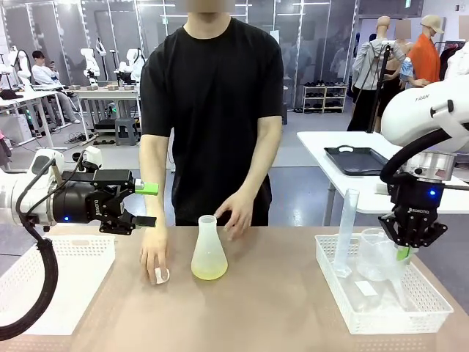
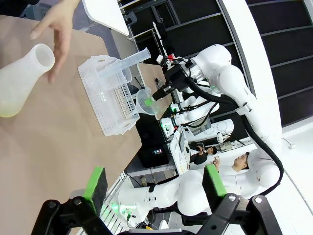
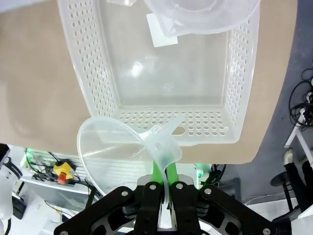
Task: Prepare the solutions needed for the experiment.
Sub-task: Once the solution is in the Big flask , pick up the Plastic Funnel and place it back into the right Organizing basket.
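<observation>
A frosted conical flask (image 1: pixel 209 246) stands mid-table with the solutions (image 1: pixel 209 273), a shallow pale yellow-green layer, at its bottom; the left wrist view shows the flask (image 2: pixel 22 73) too. The person's one hand (image 1: pixel 154 257) rests on the table by a small white cap (image 1: pixel 162 276). The other hand (image 1: pixel 236 213) hovers just behind the flask. My left gripper (image 1: pixel 150 204) is open and level, above the table left of that arm, with nothing between its pads (image 2: pixel 95 181). My right gripper (image 3: pixel 163 183) is shut on the stem of a clear funnel (image 3: pixel 122 147), held over the white basket (image 3: pixel 98 98).
The perforated basket (image 1: pixel 333 282) at the right holds a tall measuring cylinder (image 1: pixel 344 231) and a clear beaker (image 1: pixel 372 253). A flat white tray (image 1: pixel 58 271) lies at the left front. The brown tabletop in front of the flask is bare.
</observation>
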### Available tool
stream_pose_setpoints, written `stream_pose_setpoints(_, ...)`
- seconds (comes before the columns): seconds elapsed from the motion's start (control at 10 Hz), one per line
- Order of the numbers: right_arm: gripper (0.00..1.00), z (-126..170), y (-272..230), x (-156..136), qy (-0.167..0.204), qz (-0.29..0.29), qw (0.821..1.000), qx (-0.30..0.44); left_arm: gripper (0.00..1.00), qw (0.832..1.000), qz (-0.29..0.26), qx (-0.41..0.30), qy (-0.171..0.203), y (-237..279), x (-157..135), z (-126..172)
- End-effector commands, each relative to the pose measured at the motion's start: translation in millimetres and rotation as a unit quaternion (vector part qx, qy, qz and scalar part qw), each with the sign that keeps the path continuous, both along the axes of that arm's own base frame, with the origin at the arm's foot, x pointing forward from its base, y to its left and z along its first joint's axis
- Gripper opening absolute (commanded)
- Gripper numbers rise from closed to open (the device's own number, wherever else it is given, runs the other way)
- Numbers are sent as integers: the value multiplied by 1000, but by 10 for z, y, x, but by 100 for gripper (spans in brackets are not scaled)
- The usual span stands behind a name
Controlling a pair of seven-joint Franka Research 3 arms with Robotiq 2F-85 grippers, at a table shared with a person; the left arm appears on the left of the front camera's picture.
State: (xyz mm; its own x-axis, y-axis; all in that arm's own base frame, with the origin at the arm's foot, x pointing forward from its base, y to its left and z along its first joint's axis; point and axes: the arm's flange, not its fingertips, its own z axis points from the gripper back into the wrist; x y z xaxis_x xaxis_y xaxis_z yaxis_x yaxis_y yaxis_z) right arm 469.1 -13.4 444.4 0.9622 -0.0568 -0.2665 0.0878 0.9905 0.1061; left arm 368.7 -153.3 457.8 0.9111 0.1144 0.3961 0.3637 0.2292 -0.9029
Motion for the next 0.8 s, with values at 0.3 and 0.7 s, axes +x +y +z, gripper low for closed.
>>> stream_pose_setpoints(0.3, 25, -25, 4, 130, -10, -54, 998, -18, 100, 1000, 3, -14, 7, -28, -18, 6)
stream_pose_setpoints(0.7, 28, -22, -39, 101, -9, -40, 999, -11, 100, 1000, 3, -14, 7, -28, -18, 6)
